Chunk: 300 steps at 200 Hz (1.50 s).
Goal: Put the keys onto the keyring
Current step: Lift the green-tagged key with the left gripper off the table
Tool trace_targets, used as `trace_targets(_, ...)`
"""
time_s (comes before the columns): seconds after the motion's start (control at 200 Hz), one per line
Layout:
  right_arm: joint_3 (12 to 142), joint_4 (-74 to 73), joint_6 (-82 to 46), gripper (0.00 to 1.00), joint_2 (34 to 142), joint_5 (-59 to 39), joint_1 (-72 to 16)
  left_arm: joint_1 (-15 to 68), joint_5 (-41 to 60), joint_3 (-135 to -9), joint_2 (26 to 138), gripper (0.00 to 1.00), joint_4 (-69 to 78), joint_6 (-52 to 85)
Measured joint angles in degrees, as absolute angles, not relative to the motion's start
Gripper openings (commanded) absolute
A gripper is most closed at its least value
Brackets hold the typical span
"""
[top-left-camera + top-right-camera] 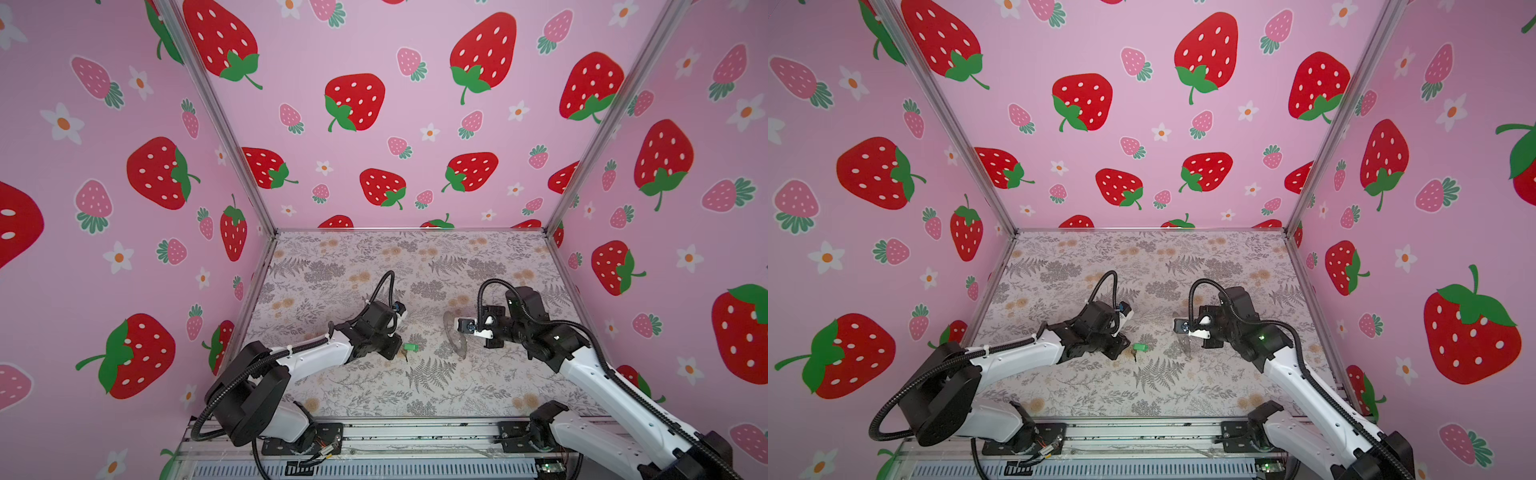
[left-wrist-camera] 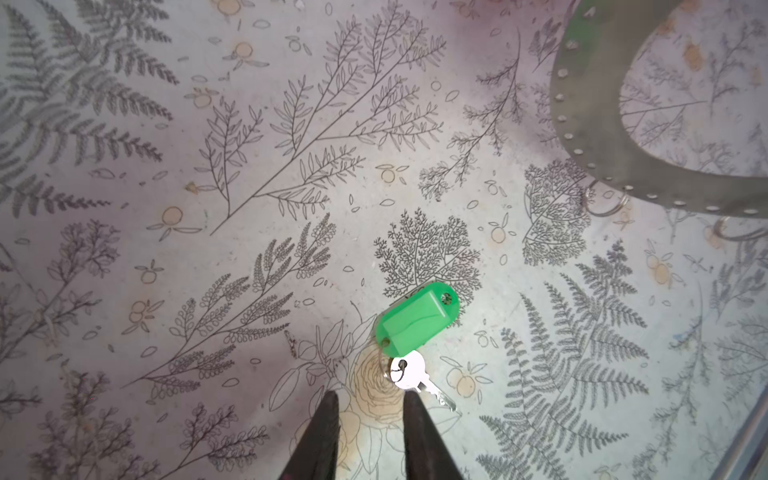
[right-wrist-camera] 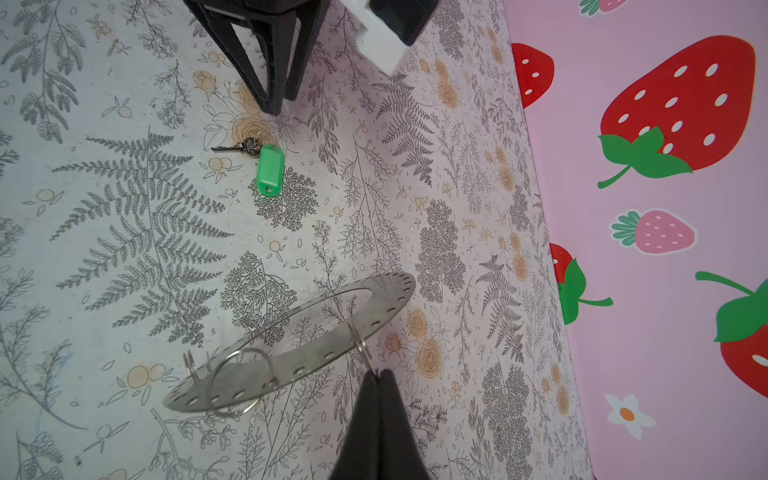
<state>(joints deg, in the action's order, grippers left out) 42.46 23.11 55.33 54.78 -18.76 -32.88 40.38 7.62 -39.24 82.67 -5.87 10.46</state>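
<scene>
Left gripper [image 2: 371, 401], jaws parted and empty — the keys [image 2: 415, 332] lie just ahead of its tips, long axis slanted across its reach, key end nearest; this arm is the nearer. Right gripper [image 3: 376, 374], clamped on a wire loop [image 3: 360, 345] of the keyring [image 3: 332, 353], holds it tilted beyond the keys. Fern-printed table [image 1: 374, 395] — strawberry-papered walls [image 1: 415, 124].

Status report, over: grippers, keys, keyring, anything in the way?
Left gripper open, empty, just short of the keys. Right gripper shut on a wire loop of the keyring, tilted up. Keys loose on table, nothing blocking.
</scene>
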Motion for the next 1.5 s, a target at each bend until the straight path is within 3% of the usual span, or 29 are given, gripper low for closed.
trace_targets(0.826,42.5,23.2,55.3,0.0,55.0,-18.7,-32.9,39.7,14.2,-40.3,90.9,0.18,-2.1,18.1)
trace_targets(1.191,42.5,23.2,55.3,0.0,55.0,-18.5,-32.9,39.7,14.7,-40.5,91.5,0.07,-1.5,18.0)
trace_targets(1.286,42.5,23.2,55.3,0.0,55.0,-18.4,-32.9,39.7,14.7,-40.5,91.4,0.0,-1.4,17.5)
trace_targets(1.501,42.5,23.2,55.3,0.0,55.0,-18.4,-32.9,39.7,14.7,-40.5,89.0,0.0,-1.6,14.5)
